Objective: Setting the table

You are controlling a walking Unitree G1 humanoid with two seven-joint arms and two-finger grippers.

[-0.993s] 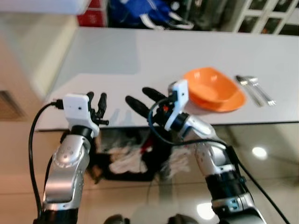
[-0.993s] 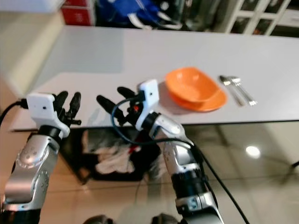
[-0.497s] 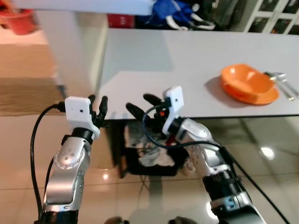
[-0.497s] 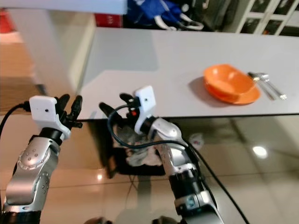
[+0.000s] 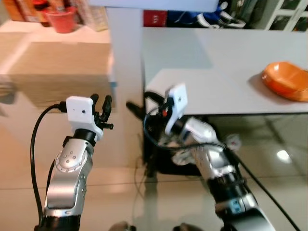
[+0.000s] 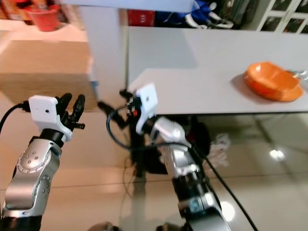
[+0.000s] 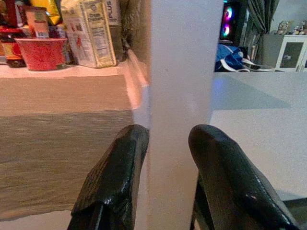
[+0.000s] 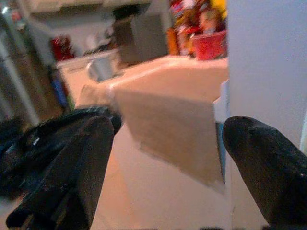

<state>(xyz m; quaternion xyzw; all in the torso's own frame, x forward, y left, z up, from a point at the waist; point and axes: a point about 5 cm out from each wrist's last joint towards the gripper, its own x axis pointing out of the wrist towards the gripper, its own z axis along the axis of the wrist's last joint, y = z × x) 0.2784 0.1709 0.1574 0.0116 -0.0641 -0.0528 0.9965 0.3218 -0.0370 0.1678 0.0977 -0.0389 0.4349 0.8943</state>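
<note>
Left eye view — orange bowl [image 5: 287, 86] at the far right of the grey bench [image 5: 216, 82], nothing visible in it; left gripper [image 5: 100, 109] and right gripper [image 5: 139, 103] both raised in air, well apart from the bowl.

Left wrist view — fingers [image 7: 115, 182] narrowly parted, holding nothing; red tub [image 7: 42, 52] and cartons [image 7: 91, 31] on a wooden counter [image 7: 62, 96].

Right wrist view — fingers [image 8: 81, 167] spread wide, holding nothing.

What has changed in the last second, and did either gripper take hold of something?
The robot turned to its left, so the whole view shifted: the orange bowl on the grey table slid to the right edge, and a wooden counter with a red cup came into view. Nothing on the table moved. The left gripper and right gripper stayed raised with jaws open, holding nothing.
</note>
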